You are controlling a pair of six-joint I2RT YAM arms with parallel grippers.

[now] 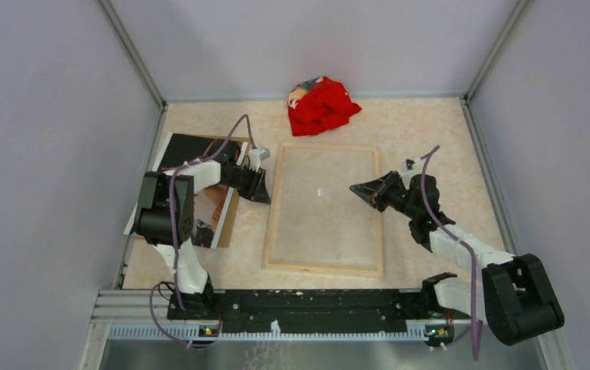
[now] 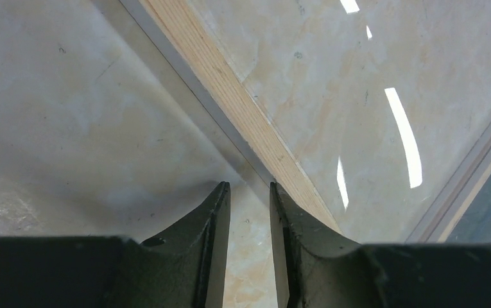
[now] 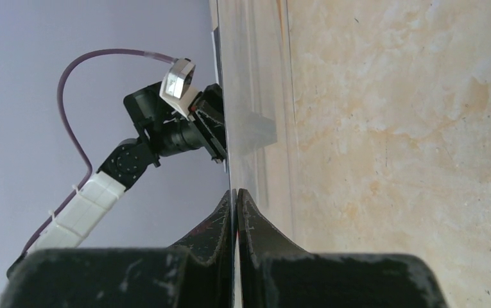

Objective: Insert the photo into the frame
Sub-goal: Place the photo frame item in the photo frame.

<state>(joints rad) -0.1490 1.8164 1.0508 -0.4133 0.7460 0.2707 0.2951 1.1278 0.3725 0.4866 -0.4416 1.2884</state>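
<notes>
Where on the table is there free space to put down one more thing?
Widest bare patch: the far right corner of the table, between the red cloth, the frame and the side wall. A smaller one lies left of the cloth, beyond the photo. Crowded: the gap between photo and frame, where the left claw sits.

Frame [image 1: 322, 267] flat at centre, wood back up; photo [image 1: 186, 150] face-up just left.

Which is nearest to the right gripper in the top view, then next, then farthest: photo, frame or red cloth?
1. Frame, directly beneath the right gripper.
2. Red cloth, at the back wall.
3. Photo, far left.
</notes>
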